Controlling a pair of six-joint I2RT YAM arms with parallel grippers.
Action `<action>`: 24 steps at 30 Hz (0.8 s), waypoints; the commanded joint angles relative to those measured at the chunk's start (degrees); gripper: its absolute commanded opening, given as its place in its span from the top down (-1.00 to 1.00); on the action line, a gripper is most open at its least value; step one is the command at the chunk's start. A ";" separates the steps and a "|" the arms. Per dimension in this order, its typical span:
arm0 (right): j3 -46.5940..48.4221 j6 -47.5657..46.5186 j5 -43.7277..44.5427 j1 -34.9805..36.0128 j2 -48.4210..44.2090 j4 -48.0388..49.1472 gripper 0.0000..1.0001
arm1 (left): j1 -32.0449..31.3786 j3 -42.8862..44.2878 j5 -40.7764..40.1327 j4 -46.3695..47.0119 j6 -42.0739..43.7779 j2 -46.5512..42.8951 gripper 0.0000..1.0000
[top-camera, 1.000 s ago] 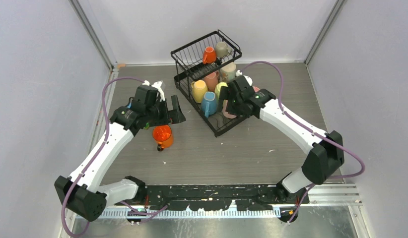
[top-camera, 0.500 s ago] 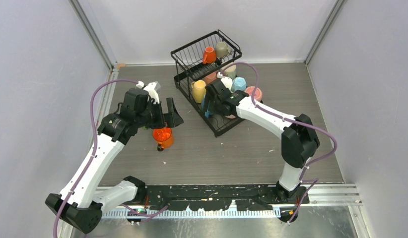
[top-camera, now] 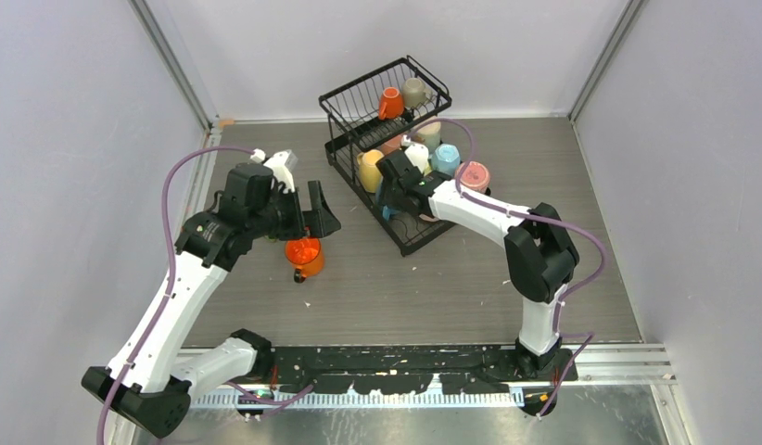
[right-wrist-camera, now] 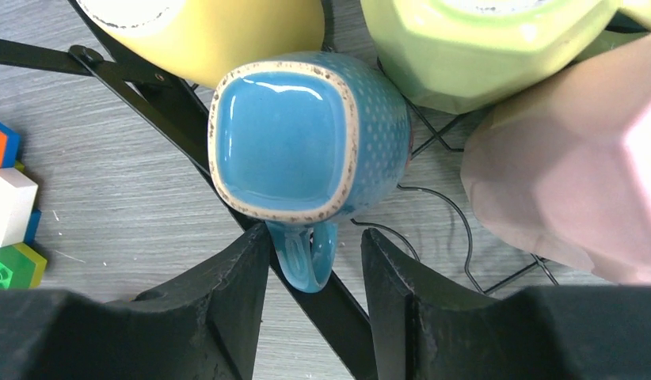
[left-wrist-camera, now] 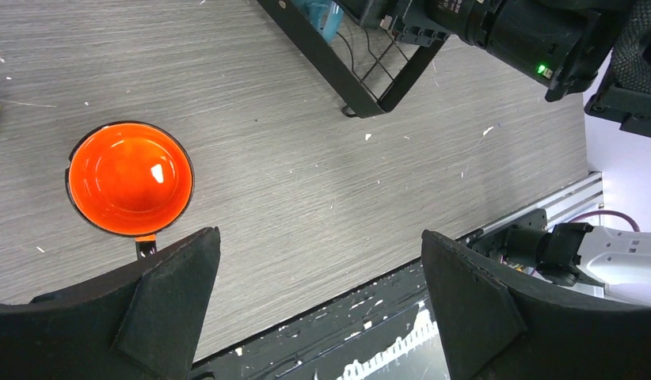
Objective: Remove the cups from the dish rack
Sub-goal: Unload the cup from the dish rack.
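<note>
The black wire dish rack (top-camera: 337,98) stands at the table's back. Its upper basket holds an orange cup (top-camera: 390,102) and a beige cup (top-camera: 414,91). In the lower tray stands a blue cup (right-wrist-camera: 306,150) upside down. My right gripper (right-wrist-camera: 316,235) straddles its handle (right-wrist-camera: 310,261): the left finger touches it, the right one stands a little off. Yellow (right-wrist-camera: 219,32), green (right-wrist-camera: 481,47) and pink (right-wrist-camera: 568,182) cups crowd around. My left gripper (left-wrist-camera: 320,237) hangs wide open, holding nothing, above an upright orange cup (left-wrist-camera: 131,178) on the table.
A light blue cup (top-camera: 445,158) and a salmon cup (top-camera: 474,174) sit at the rack's right side. Coloured blocks (right-wrist-camera: 9,206) lie on the table left of the rack. The rack's black frame bar (right-wrist-camera: 172,111) runs under the blue cup's handle.
My right gripper has swung left across the rack to the blue cup and narrowed its jaws round the handle. The left arm drew up slightly, still open over the orange cup.
</note>
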 commanded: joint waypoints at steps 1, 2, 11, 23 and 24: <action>2.67 1.33 3.27 0.42 0.93 3.89 -0.02 | 0.36 2.59 1.23 -0.53 1.22 -0.87 -1.00; 2.61 1.40 3.30 0.41 1.21 4.00 -0.01 | 0.36 2.60 1.19 -0.54 1.23 -0.93 -0.99; 0.79 0.80 5.37 0.75 0.69 2.44 0.07 | 0.36 2.13 0.93 -0.54 1.17 -1.36 -0.99; -5.67 -2.77 5.35 0.80 -2.96 4.29 0.13 | 0.36 0.34 2.04 1.48 0.08 -0.86 -0.99; -6.28 -3.36 4.74 0.82 -3.14 5.81 0.12 | 0.36 0.12 2.18 1.67 -0.06 -0.77 -0.99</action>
